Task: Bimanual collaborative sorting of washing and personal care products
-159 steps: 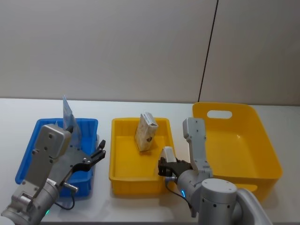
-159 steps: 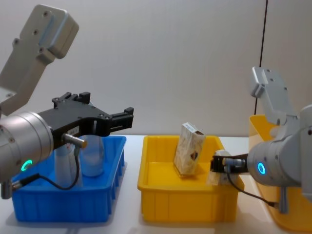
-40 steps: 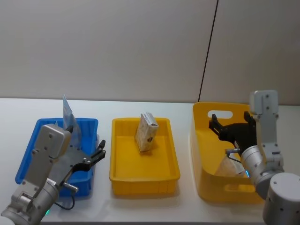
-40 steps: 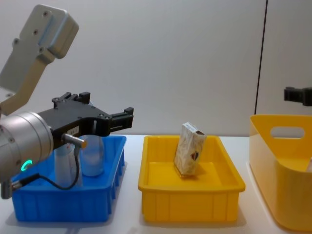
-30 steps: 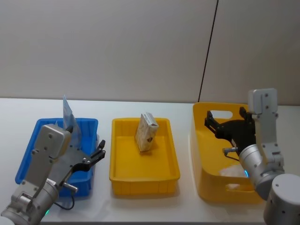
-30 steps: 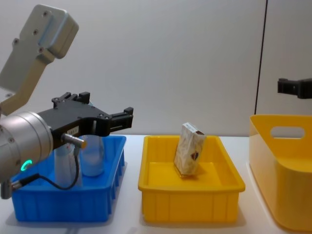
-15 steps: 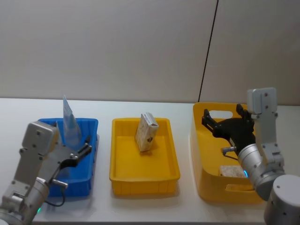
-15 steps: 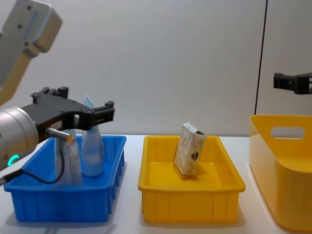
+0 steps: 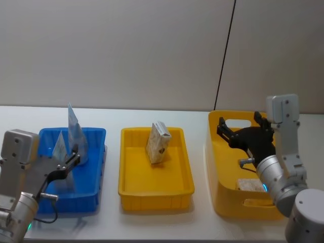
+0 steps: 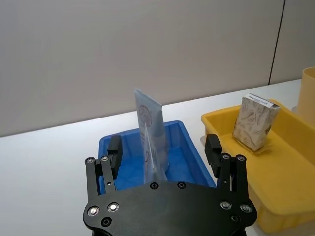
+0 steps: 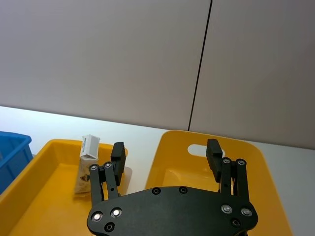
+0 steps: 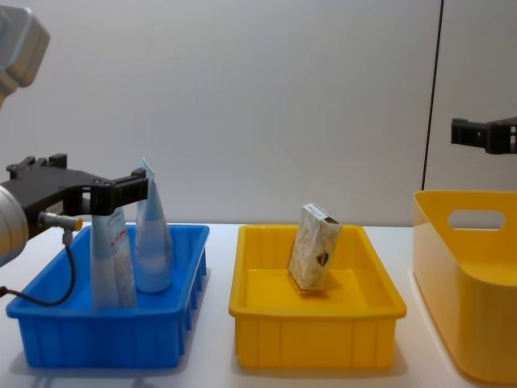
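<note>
Grey wall (image 9: 126, 50) behind; left tool (image 10: 164, 149), right tool (image 11: 165, 147) spread empty; head view reveals carton (image 9: 248, 184) inside bin (image 9: 214, 152).

3 plastic containers stand in a row on the white table (image 9: 200, 223). At the left is a shallow blue tray (image 12: 105, 352). In the middle, just beside it but not touching, is a shallow yellow tray (image 9: 154, 198) of much the same shape. At the right is a deeper yellow bin (image 9: 213, 167) with taller walls and 1 oblong handle slot (image 9: 238, 123) cut through its far wall. Behind the table rises a plain grey-beige wall (image 9: 126, 50), crossed by 1 thin dark seam (image 9: 226, 50) that runs down toward the bin.
</note>
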Robot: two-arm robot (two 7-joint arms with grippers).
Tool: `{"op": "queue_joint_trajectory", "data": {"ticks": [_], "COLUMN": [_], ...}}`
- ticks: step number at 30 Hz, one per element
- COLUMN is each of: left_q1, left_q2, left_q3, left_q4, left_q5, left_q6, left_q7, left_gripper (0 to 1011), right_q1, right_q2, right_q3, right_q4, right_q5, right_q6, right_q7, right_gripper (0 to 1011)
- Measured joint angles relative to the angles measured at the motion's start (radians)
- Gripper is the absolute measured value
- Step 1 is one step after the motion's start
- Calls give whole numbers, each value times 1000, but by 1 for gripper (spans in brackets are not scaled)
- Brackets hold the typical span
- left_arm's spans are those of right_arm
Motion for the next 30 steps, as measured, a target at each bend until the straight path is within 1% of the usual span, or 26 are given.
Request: {"op": "queue_joint_trajectory", "data": {"ticks": [5, 13, 23, 30], "left_q1": [0, -13, -37, -67], "left_q2": [-9, -16, -18, -21], "left_q3": [-15, -23, -21, -19], "left_q4": [18, 56, 109, 173], "left_q5": [-21, -45, -41, -26], "left_q6": [8, 21, 35, 38], "left_q7": [-10, -49, -73, -86], "left_gripper": [1001, 1001, 1001, 1001], "right_q1": [0, -1, -1, -1], "right_q2": [0, 1, 0, 0], "right_q3": [0, 0, 0, 0], "right_q4": [0, -1, -2, -2], "right_q5": [0, 0, 0, 0], "right_q6": [-1, -1, -2, -2], "right_q7": [1, 2, 3, 3], "right_gripper": [1004, 1004, 1004, 1004]}}
